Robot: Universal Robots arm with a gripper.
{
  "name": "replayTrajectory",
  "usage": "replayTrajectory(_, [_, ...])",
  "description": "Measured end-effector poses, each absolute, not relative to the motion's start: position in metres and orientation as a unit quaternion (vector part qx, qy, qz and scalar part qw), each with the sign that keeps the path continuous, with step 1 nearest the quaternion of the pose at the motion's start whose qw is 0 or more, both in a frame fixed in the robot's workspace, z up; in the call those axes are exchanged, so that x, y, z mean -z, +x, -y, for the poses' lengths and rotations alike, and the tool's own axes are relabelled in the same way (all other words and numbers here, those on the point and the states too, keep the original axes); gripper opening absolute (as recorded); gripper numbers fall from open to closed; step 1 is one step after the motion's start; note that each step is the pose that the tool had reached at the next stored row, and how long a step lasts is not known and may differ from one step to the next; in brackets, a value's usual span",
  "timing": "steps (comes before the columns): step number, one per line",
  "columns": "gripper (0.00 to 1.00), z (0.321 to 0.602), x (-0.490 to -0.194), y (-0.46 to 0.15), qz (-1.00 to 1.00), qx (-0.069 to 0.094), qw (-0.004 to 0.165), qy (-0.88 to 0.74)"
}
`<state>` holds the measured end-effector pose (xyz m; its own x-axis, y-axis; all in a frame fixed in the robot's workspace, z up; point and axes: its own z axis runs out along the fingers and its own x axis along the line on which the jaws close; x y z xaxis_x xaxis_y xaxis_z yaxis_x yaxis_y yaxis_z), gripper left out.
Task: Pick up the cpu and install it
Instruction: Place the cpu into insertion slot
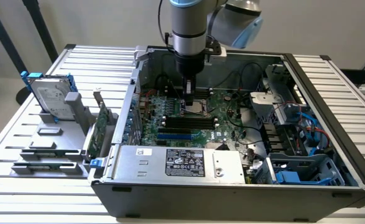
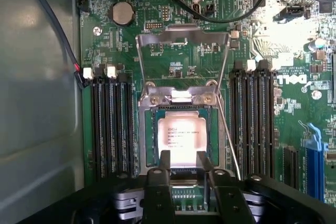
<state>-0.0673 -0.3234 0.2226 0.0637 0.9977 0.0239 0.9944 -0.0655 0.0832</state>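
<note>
The gripper point(image 2: 184, 160) sat low over the chip point(image 2: 181, 140) in its socket point(image 2: 149, 145) (clamp plate point(image 2: 181, 34) raised); whether it gripped was unclear.

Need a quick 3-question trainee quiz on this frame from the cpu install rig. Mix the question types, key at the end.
1. Fill in: the hard drive with blue rails stands outside the computer case, on the exterior view's ____.
2. True or false: the socket's load plate is closed over the cpu.
3. Which is the pincer nearest to? A) hard drive B) cpu C) labelled silver box

Key: 1 left; 2 false, the plate is swung up; 3 B.
</note>
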Motion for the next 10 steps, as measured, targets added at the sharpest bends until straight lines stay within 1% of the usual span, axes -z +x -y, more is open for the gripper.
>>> replayTrajectory(2, [0.24,0.324,-0.224,-0.073,-0.683,-0.037,0.022,0.729])
replayTrajectory(3, [0.24,0.324,-0.224,-0.075,-0.683,-0.037,0.022,0.729])
replayTrajectory(5, [0.12,0.324,-0.225,-0.081,-0.683,-0.037,0.022,0.729])
replayTrajectory(10, [0.11,0.324,-0.228,-0.089,-0.683,-0.037,0.022,0.729])
